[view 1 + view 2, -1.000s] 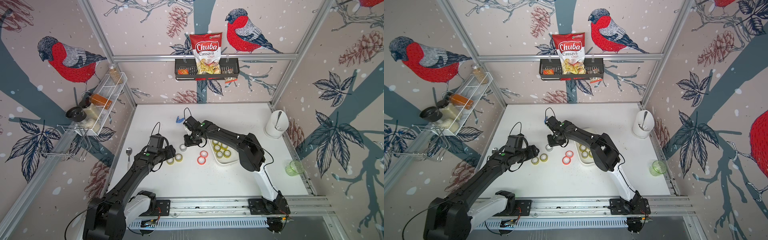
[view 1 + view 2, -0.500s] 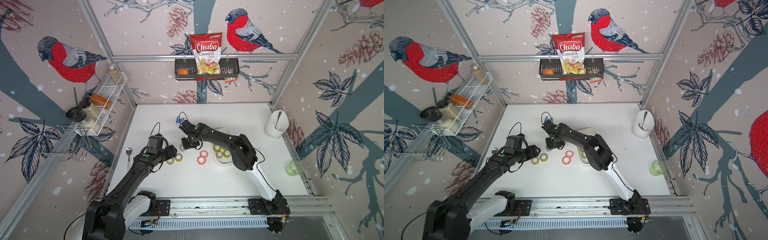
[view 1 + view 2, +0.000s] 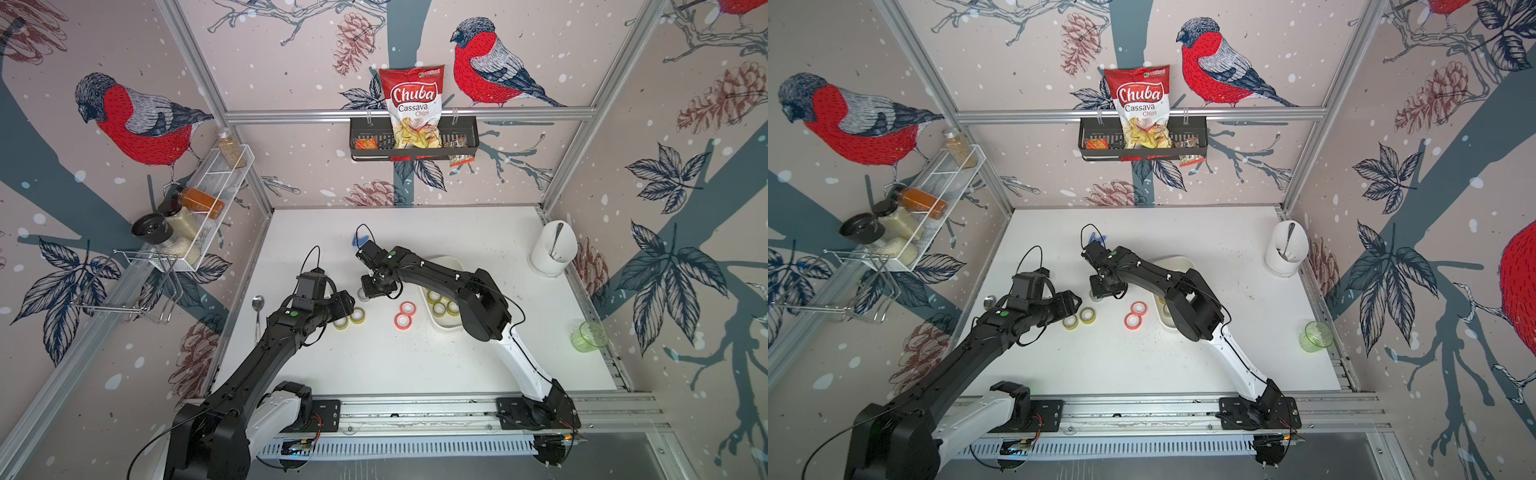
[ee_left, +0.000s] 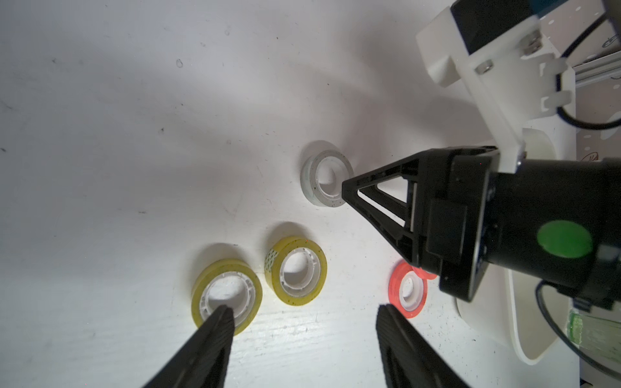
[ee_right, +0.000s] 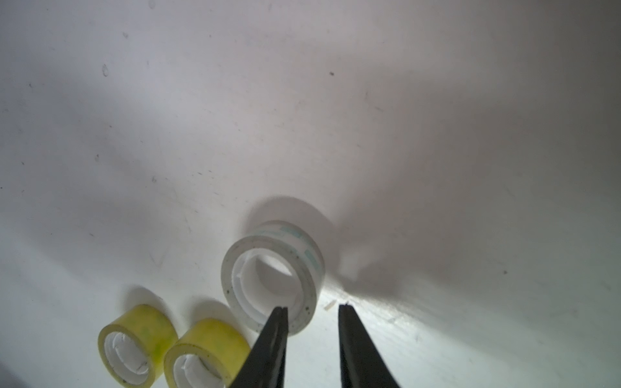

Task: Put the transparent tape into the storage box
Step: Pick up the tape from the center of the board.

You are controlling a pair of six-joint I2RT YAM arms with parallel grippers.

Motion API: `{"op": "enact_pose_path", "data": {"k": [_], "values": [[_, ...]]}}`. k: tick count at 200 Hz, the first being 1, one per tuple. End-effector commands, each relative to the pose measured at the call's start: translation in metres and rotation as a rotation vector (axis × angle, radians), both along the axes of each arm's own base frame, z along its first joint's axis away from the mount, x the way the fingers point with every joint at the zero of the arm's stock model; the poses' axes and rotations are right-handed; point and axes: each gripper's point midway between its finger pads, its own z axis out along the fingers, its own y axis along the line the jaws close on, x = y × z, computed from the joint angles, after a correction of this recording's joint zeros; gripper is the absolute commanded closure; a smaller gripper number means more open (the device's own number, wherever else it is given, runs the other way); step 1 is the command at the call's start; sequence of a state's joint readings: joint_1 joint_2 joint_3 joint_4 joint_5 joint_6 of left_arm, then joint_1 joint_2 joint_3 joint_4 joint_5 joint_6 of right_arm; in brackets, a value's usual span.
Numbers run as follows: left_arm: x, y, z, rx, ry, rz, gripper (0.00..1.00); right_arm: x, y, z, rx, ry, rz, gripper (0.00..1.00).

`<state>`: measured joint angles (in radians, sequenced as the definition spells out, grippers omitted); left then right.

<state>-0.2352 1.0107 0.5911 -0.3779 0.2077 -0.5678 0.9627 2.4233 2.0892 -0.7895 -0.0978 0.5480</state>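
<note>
White bench (image 3: 415,365) (scuffed, dirt-speckled) inside a metal frame (image 3: 407,112), with bird-print walls (image 3: 291,50) around it. The transparent tape (image 5: 302,245) sits on the bench outside the storage box (image 3: 440,327), a little apart from it. Right fingers (image 5: 268,342) are apart, straddling the tape's wall, not clamped. Left fingers (image 4: 208,346) are apart and empty over two yellow rolls (image 4: 273,275).

**Tape outside box**

The tape (image 4: 326,183) lies on the surface (image 3: 415,365), left of the box (image 3: 446,329). Two rolls (image 3: 358,316) lie just before it; two others (image 3: 408,308) lie between them and the box. More rolls (image 3: 439,309) lie in the box.
</note>
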Motion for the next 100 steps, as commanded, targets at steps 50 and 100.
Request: {"op": "enact_pose_path", "data": {"k": [50, 100], "values": [[0.005, 0.001, 0.011, -0.022, -0.068, 0.018, 0.28, 0.009, 0.005, 0.012, 0.016, -0.036, -0.022, 0.66], [0.004, -0.007, 0.004, -0.049, -0.034, -0.008, 0.28, 0.006, 0.005, -0.002, 0.003, -0.012, -0.015, 0.67]]}}
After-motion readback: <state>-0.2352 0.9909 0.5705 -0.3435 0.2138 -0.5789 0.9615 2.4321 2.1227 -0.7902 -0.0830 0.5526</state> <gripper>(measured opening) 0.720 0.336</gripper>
